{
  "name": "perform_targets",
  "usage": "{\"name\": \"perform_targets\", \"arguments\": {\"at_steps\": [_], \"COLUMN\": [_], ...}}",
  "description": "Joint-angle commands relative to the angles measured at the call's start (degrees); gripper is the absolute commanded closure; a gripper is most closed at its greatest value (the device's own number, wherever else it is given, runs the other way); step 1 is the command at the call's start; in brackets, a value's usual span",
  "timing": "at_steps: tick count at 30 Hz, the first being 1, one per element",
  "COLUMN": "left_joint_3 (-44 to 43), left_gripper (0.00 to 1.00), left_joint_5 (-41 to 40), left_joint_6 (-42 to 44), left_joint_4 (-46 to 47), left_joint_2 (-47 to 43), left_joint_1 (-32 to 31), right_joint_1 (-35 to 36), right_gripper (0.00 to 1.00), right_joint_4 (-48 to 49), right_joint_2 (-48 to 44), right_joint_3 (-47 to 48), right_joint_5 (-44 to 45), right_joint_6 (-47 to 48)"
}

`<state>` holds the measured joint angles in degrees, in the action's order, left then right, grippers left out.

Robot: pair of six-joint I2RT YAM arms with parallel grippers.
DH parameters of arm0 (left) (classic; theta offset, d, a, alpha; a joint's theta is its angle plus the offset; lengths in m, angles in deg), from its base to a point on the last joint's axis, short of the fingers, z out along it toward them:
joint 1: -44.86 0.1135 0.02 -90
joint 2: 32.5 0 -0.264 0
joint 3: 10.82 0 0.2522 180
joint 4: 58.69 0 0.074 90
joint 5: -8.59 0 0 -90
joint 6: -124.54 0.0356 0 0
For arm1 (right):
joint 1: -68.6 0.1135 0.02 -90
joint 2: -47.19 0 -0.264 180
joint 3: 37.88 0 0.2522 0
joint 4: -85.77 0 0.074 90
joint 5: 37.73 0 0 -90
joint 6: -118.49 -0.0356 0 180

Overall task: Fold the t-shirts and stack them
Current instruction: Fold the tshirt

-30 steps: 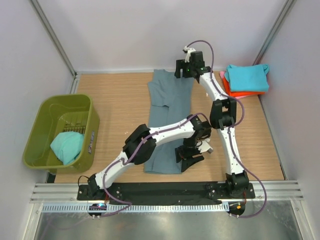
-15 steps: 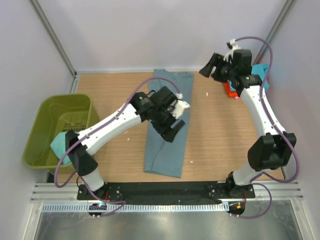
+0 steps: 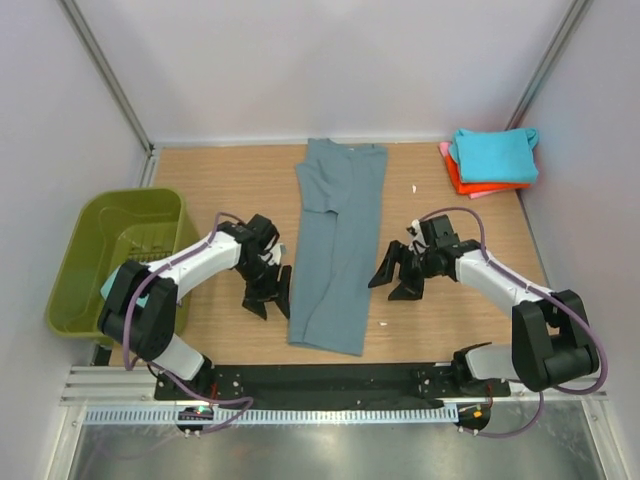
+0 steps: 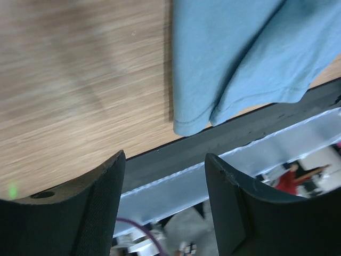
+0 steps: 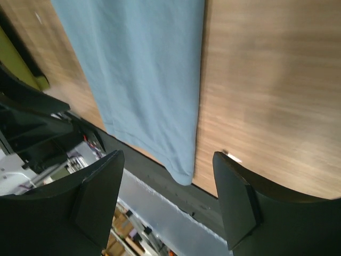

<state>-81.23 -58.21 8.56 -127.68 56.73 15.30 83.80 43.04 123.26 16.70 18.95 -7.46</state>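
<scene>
Shirt: slate blue-grey t-shirt (image 3: 338, 240) lies flat as a long folded strip between your arms.
Tub: olive tub (image 3: 75, 300) sits far left.
Stack: folded tees (image 3: 492, 158) sit in the far right corner.
Left gripper (image 3: 268, 293): jaws apart, empty, just beside the strip's left edge.
Right gripper (image 3: 393, 280): jaws apart, empty, near its right edge.
Risk: if you pinch only the top layer, the next fold likely drags the strip askew.

Slate blue-grey t-shirt (image 3: 338, 240) lay flat in the middle of the table (image 3: 230, 190), folded lengthwise into a long narrow strip running near to far, slightly skewed. Turquoise t-shirt (image 3: 492, 153) sat folded atop a folded orange t-shirt (image 3: 480, 185), with the edge of a pink t-shirt (image 3: 444, 150) peeking out beneath, stacked at the far right corner.
</scene>
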Motion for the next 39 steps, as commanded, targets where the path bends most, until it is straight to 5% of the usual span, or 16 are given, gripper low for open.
{"name": "perform_targets", "arguments": {"at_steps": [1,7,20,28,34,35,37,39], "left_joint_3": [6.7,17.5,21.4,22.7,23.6,23.7,23.3,22.6], "left_gripper": [0.38,0.39,0.44,0.63,0.92,1.0,1.0,1.0], "left_joint_5": [6.5,8.0,6.9,8.5,9.8,9.8,10.1,10.4], "left_joint_6": [-9.0,-19.3,-25.1,-25.8,-26.5,-26.6,-26.3,-26.0], "left_joint_4": [9.8,23.6,31.0,32.2,33.8,33.9,33.9,33.9], "left_joint_2": [-4.3,-4.4,-2.0,-1.9,-2.0,-2.3,-2.5,-3.3], "left_joint_1": [0.7,0.8,0.7,0.7,0.7,0.7,0.7,0.6], "right_joint_1": [5.3,12.9,23.6,24.3,24.3,24.3,24.1,22.3], "right_gripper": [0.27,0.27,0.36,0.54,0.67,0.77,0.97,0.98], "right_joint_4": [3.4,8.8,17.6,19.1,16.6,16.2,14.2,14.2], "right_joint_2": [-2.2,-2.7,3.0,4.0,2.9,2.1,1.4,0.5], "right_joint_3": [-4.7,-12.2,-13.5,-13.0,-12.4,-12.3,-11.9,-11.8], "right_joint_5": [-4.7,-2.8,-3.0,-2.9,-1.4,-1.2,0.4,0.4], "right_joint_6": [-4.5,-10.6,-17.9,-17.1,-14.2,-13.3,-12.3,-10.5]}}
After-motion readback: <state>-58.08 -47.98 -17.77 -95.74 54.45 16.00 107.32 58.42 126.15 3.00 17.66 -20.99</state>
